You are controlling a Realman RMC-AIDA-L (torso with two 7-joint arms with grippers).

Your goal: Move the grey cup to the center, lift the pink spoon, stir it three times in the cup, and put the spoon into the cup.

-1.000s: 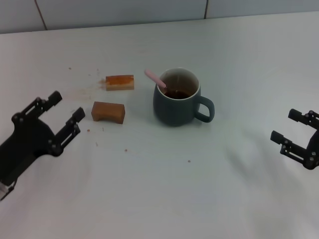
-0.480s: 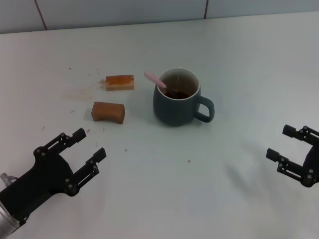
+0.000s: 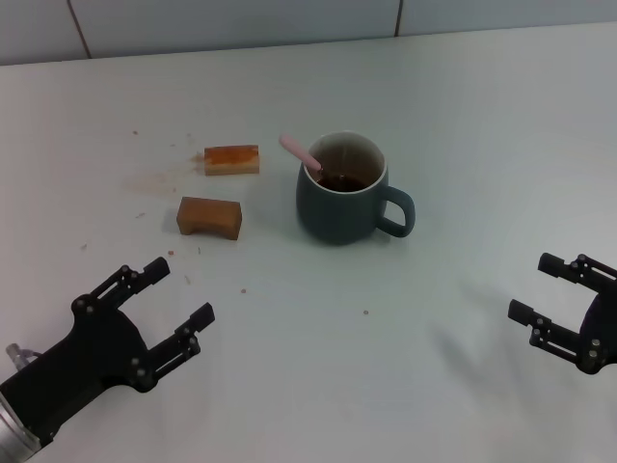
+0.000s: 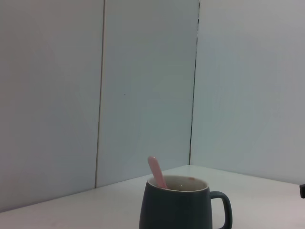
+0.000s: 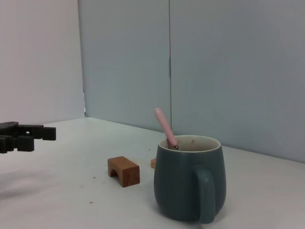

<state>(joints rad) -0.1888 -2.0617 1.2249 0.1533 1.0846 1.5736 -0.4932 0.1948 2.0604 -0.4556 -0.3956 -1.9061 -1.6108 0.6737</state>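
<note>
The grey cup [image 3: 342,198] stands upright near the middle of the white table, handle toward my right. The pink spoon [image 3: 300,152] stands in it, its handle leaning over the rim toward my left. Cup [image 4: 174,204] and spoon [image 4: 157,171] show in the left wrist view, and the cup [image 5: 188,177] and spoon [image 5: 165,127] in the right wrist view. My left gripper [image 3: 170,305] is open and empty at the near left, well away from the cup. My right gripper [image 3: 542,288] is open and empty at the near right; the left gripper [image 5: 26,137] shows far off in the right wrist view.
Two brown blocks lie left of the cup: an arch-shaped one [image 3: 208,216] nearer and an orange-topped one [image 3: 231,159] farther back. Crumbs dot the table around them. A grey wall runs behind the table.
My left gripper has drawn back toward the near edge and a little rightward, away from the blocks. My right gripper has dropped slightly nearer. Cup and spoon have not moved.
</note>
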